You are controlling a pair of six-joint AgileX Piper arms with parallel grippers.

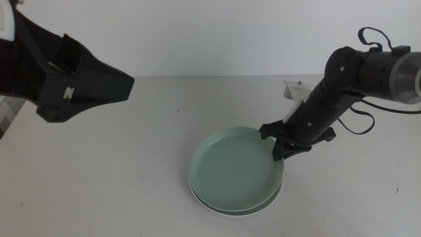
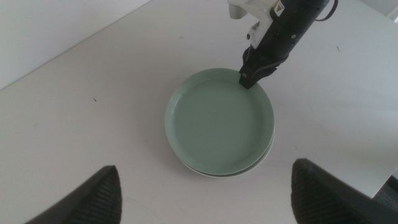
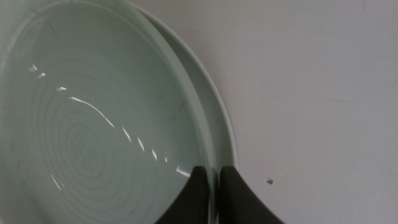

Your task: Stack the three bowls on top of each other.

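The pale mint green bowl lies nested in the white bowl at the middle of the table, slightly offset so the white rim shows along one side. My right gripper comes in from the right and is shut on the green bowl's far right rim. The right wrist view shows its jaws either side of that rim, with the green bowl and the white bowl behind it. My left gripper is open and empty, held high at the left. The grey bowl is not in view.
The white table meets a white wall at the back. In the left wrist view the table's edge runs across the upper left, well away from the stack. The right arm reaches over the table.
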